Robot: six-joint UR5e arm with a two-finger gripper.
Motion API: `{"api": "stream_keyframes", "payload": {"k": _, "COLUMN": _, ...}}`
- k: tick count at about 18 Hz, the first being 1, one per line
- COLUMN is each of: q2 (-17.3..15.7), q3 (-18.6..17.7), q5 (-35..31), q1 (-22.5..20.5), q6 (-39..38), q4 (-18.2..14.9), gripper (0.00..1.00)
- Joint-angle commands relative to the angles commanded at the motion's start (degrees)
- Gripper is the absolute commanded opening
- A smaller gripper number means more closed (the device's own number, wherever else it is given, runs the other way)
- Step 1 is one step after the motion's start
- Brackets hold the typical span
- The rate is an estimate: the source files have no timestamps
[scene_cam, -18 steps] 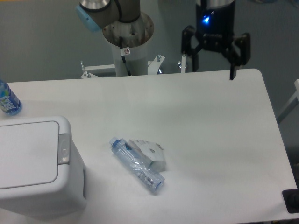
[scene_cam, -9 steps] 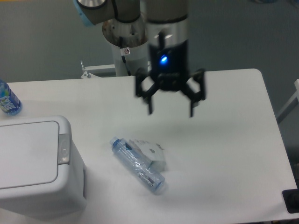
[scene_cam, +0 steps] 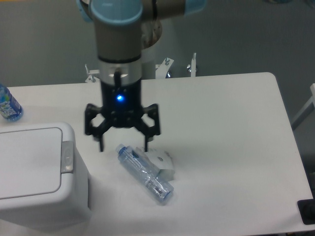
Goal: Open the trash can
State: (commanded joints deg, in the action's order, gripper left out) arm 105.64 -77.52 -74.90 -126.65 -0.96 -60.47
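The trash can [scene_cam: 37, 172] sits at the frame's lower left, lid still flat and shut. Your gripper [scene_cam: 123, 146] has swept from the upper right to centre-left within a second, fingers spread wide and empty, closing on the grey latch [scene_cam: 67, 157]. The bin is smooth, boxy white plastic with rounded corners.

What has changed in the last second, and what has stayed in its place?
The arm swept its open pincer from the far right edge of the table toward the left and nearer the camera; it now hangs empty beside the trash can. Nothing was gripped or released. The lid remains shut, and the lying bottle, the carton and the far-left bottle have not moved.
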Motion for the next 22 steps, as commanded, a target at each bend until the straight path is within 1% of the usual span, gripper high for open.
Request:
{"api": "stream_keyframes", "payload": {"k": 2, "q2": 0.2, "q3": -0.4, "q5": 2.2, "q1": 0.0, "q6": -0.3, "q4": 0.0, "gripper": 1.0}}
{"api": "stream_keyframes", "payload": {"k": 7, "q2": 1.2, "q3": -0.9, "q5": 2.4, "q1": 0.4, "q6": -0.4, "q4": 0.0, "gripper": 1.0}}
{"api": "stream_keyframes", "payload": {"k": 22, "q2": 1.7, "q3": -1.4, "q5": 2.3, "q1": 0.9, "q6": -0.4, "q4": 0.0, "gripper": 1.0}}
